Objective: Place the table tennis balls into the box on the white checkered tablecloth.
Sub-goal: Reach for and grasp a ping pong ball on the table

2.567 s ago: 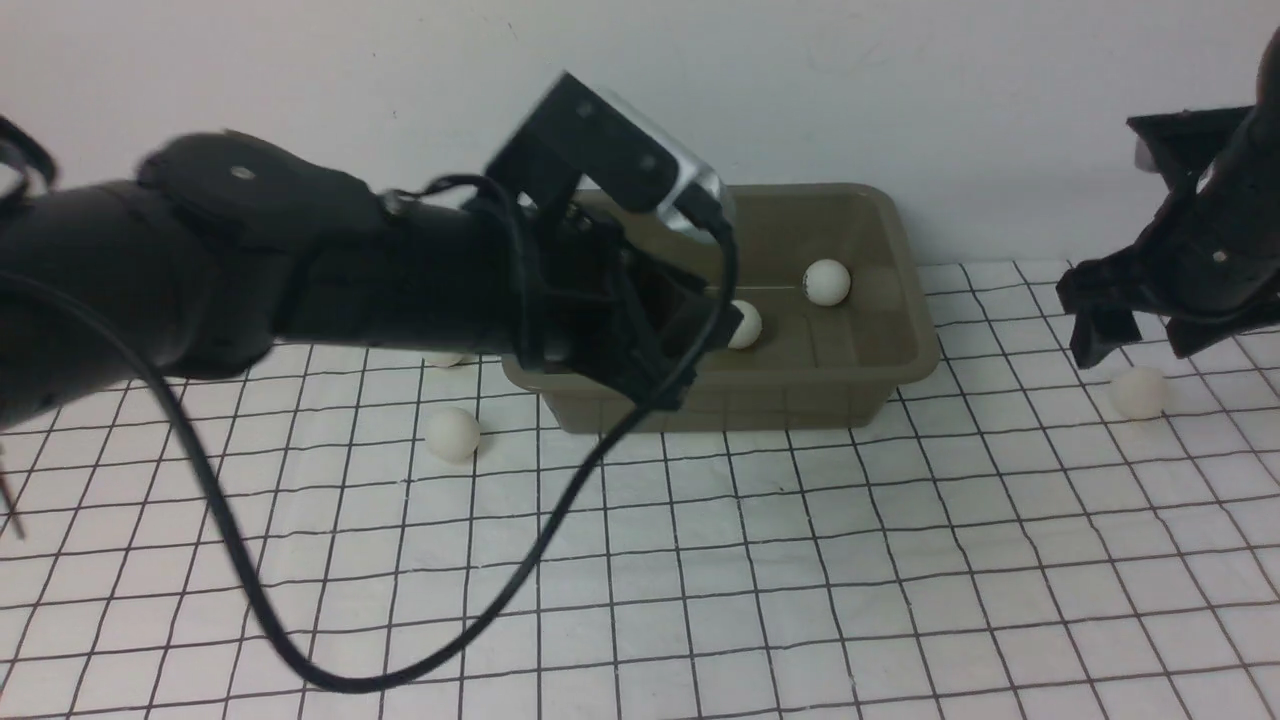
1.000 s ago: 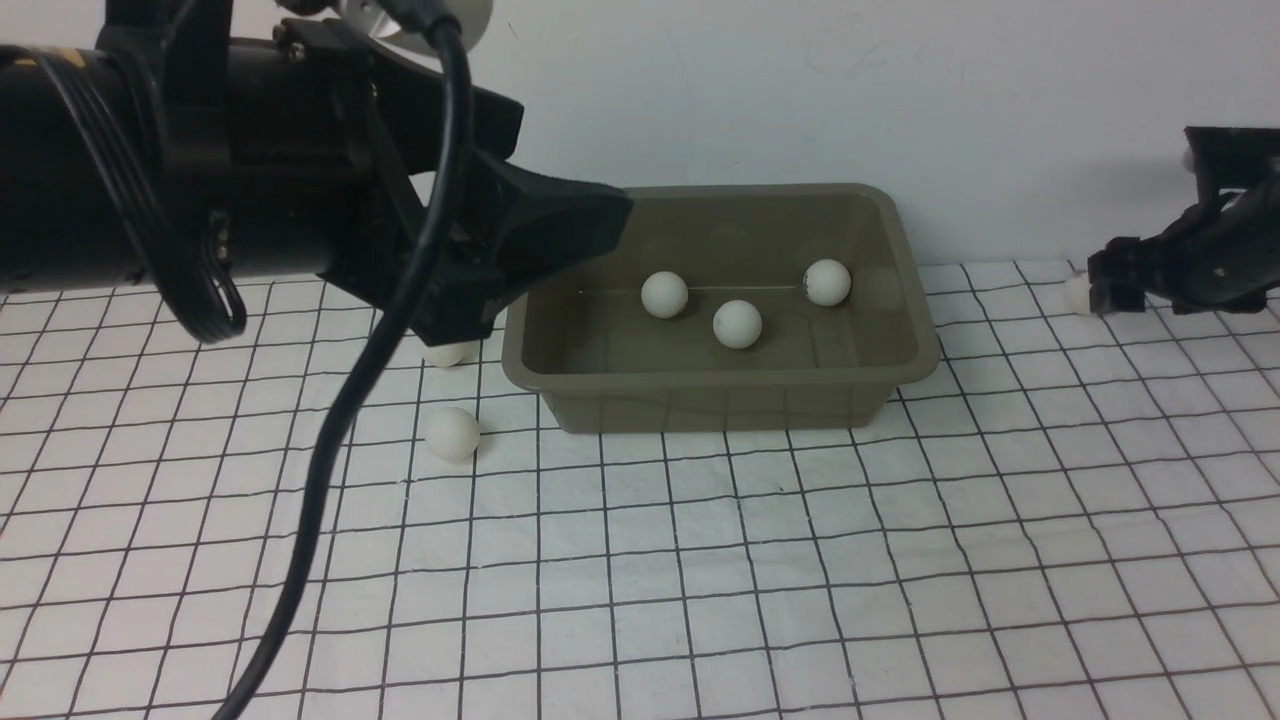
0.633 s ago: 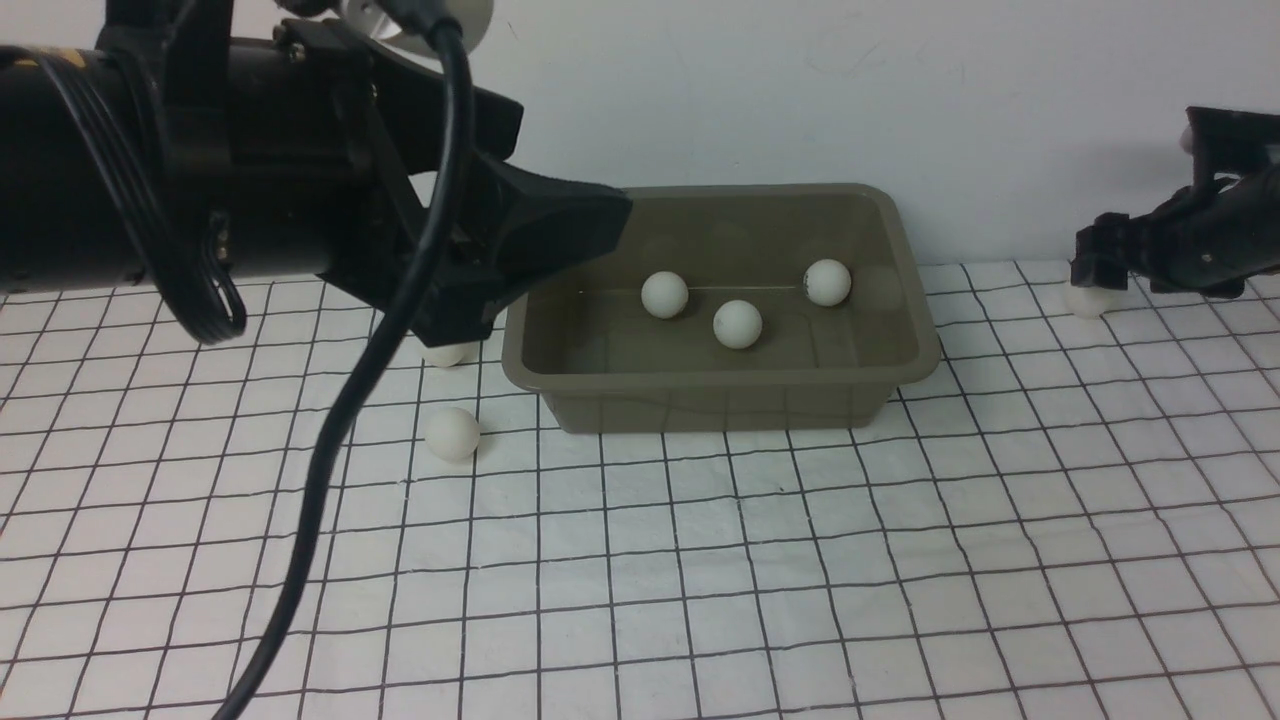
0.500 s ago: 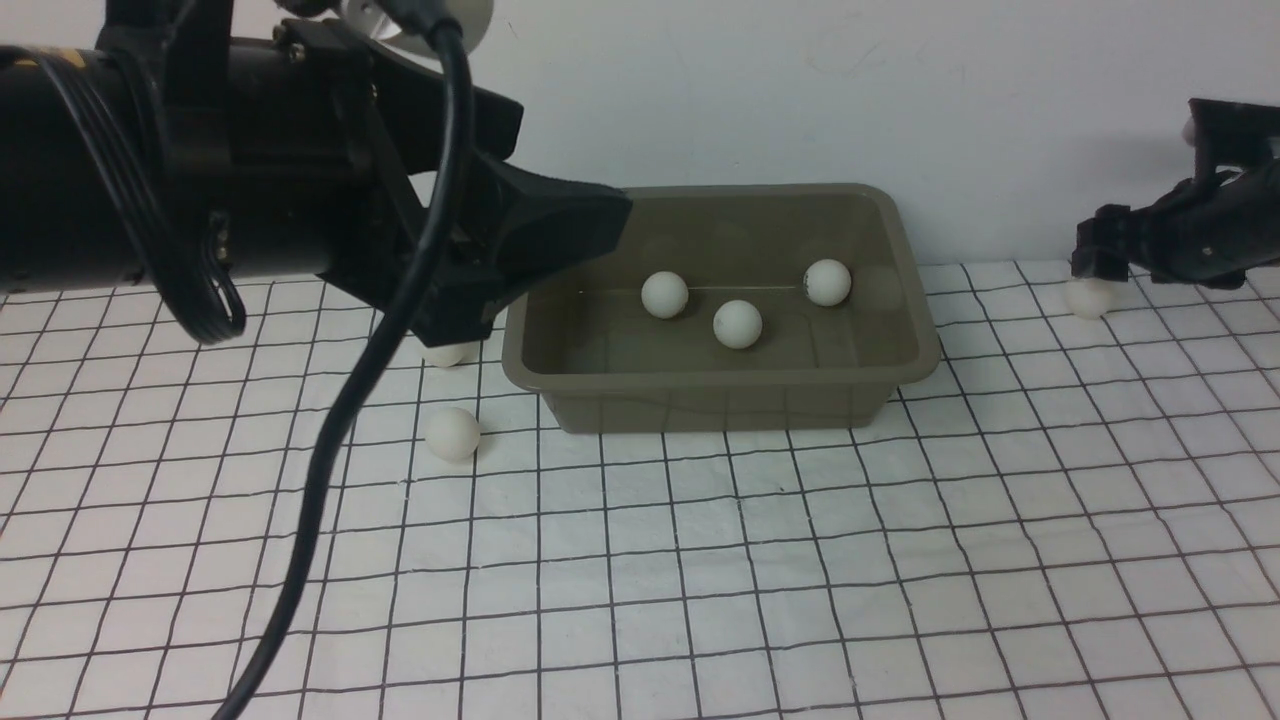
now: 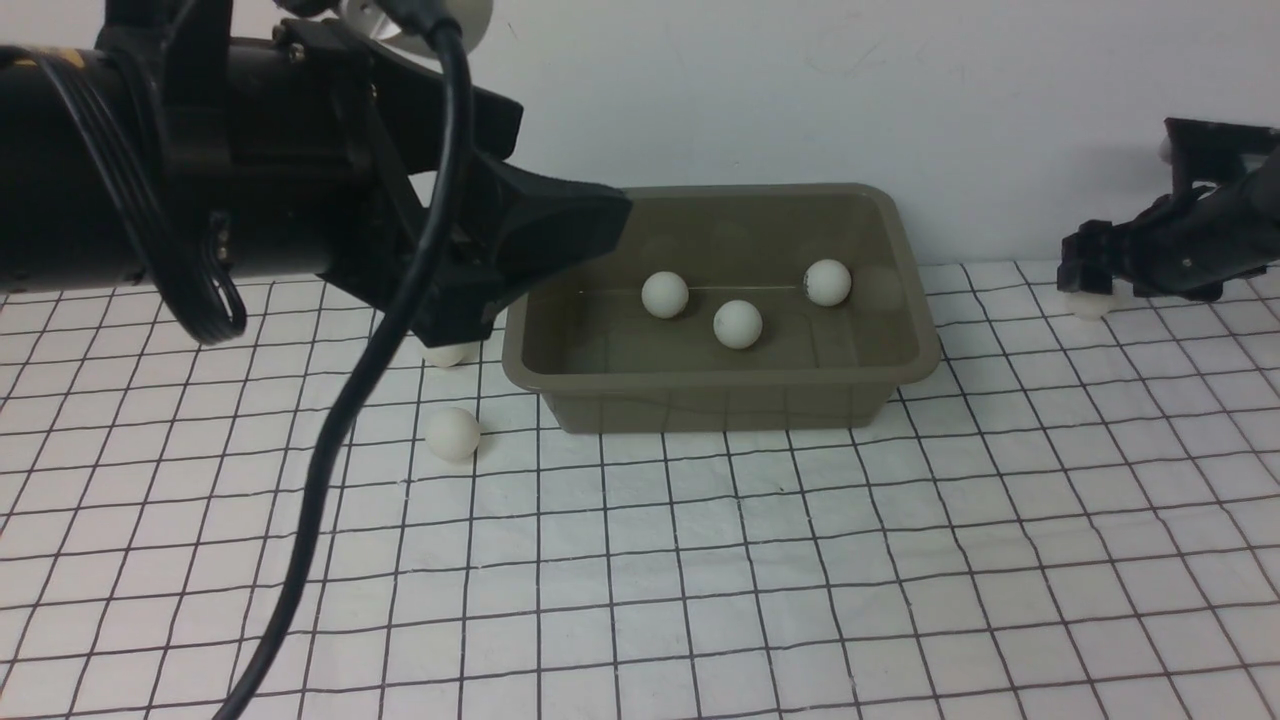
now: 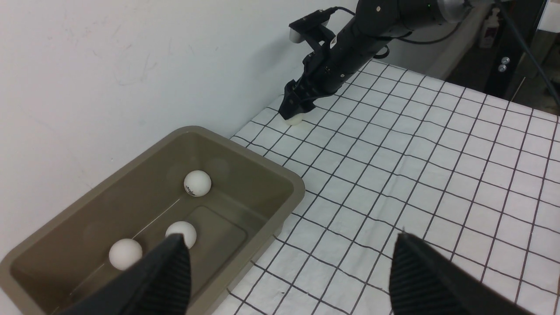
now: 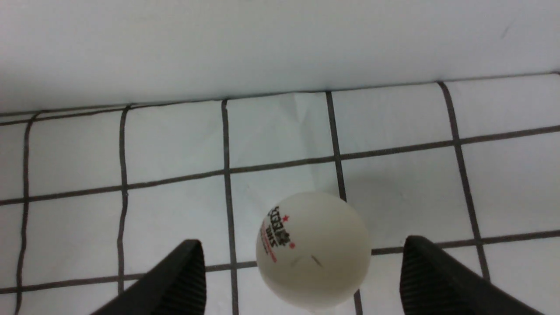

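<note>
A white wall (image 5: 800,90) backs a white cloth (image 5: 700,560) with a thin black grid. An olive, open-topped box (image 5: 720,405) stands at the upper centre of the front view, close to the wall. Three balls lie on its floor: one (image 5: 664,295) left of centre, one (image 5: 737,324) nearer the front, and one (image 5: 827,282) towards the right, which shows a dark logo in the left wrist view.

The left gripper (image 6: 288,235) fills the upper left of the front view, hanging above the cloth beside the box's left end. Its jaws stand wide and hold nothing. A black cable (image 5: 300,560) hangs from that arm to the bottom edge. Two more balls lie on the cloth left of the box: one (image 5: 453,433) in the clear near its front left corner, the other (image 5: 447,353) farther back, half hidden under this gripper.

At the far right edge, the right gripper (image 7: 302,240) sits low over the cloth near the wall. Its jaws are wide, one finger on each side of the sixth ball (image 7: 313,249), which rests on the cloth with a gap on both sides. That ball's print is black and red.
</note>
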